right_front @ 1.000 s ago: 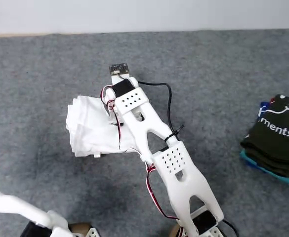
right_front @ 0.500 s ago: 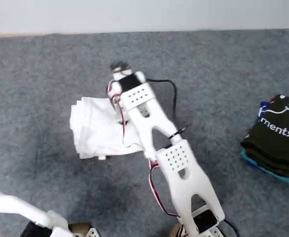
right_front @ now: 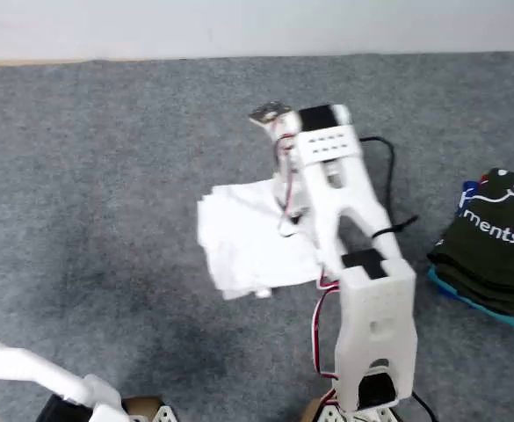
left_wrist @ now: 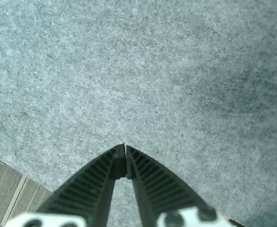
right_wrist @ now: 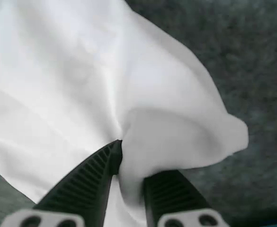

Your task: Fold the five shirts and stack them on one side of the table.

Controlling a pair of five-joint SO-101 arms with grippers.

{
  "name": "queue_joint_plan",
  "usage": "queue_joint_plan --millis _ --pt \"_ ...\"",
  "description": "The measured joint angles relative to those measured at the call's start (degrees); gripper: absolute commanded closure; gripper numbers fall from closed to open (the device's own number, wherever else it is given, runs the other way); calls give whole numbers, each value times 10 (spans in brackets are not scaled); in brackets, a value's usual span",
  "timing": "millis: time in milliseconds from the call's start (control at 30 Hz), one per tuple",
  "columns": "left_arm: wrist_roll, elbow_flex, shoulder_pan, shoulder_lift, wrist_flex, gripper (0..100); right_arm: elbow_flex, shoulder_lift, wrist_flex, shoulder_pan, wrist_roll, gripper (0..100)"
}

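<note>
The grey counter (right_front: 81,176) carries one folded white shirt (right_front: 248,242) near its middle and one stack of folded shirts (right_front: 494,246) at its right edge. My right fingers (right_wrist: 107,163) are clamped on a bunched fold of the white shirt.

Procedure, as I judge it: drag the shirt low and slowly toward the right edge so the folds stay shut, lift it over the stack, square it, then release.

My left fingers (left_wrist: 115,163) are together over bare counter.

Count: one white shirt. The stack shows two layers, dark over blue; I cannot tell whether there are more.
</note>
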Motion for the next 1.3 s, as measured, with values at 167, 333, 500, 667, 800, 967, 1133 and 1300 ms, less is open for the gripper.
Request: queue_joint_plan --millis 167,333,500,667,800,967,1133,1300 --pt "0 0 0 0 0 994 2 0 -72 35 199 989" --pt "0 0 0 0 0 994 2 0 -178 -2 326 989" --pt "0 0 0 0 0 994 2 28 -222 -74 358 934" --pt "0 0 0 0 0 994 2 34 -229 -78 350 802" --pt "-24 0 0 0 0 994 -4 33 -204 -79 299 802" --pt "-26 0 0 0 1 994 -64 15 -146 -80 207 801" --pt "-26 0 0 0 4 994 -122 -4 -101 -80 67 803" --pt "-26 0 0 0 4 994 -164 -4 -54 -80 -40 808"
